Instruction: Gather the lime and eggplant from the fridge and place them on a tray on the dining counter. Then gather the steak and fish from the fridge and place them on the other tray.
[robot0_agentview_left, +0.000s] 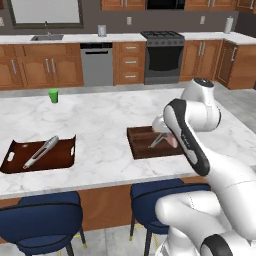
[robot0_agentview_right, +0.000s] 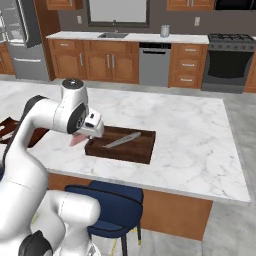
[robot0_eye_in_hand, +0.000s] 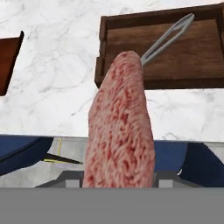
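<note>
steak (robot0_eye_in_hand: 120, 127) held by fingers | near tray (robot0_eye_in_hand: 175, 48): silver tongs (robot0_eye_in_hand: 168, 37) inside

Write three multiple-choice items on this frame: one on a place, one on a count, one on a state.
1. Where is the green cup?
A. on the dining counter
B. on a stool
C. in a tray

2. How many red-brown trays are on the counter?
A. one
B. two
C. three

3. What is the gripper doing?
A. hanging open
B. pinching tongs
C. holding the steak

Key: 1 A, it stands on the marble. 2 B, the tray and the other tray. 3 C, the meat rises from its fingers.
</note>
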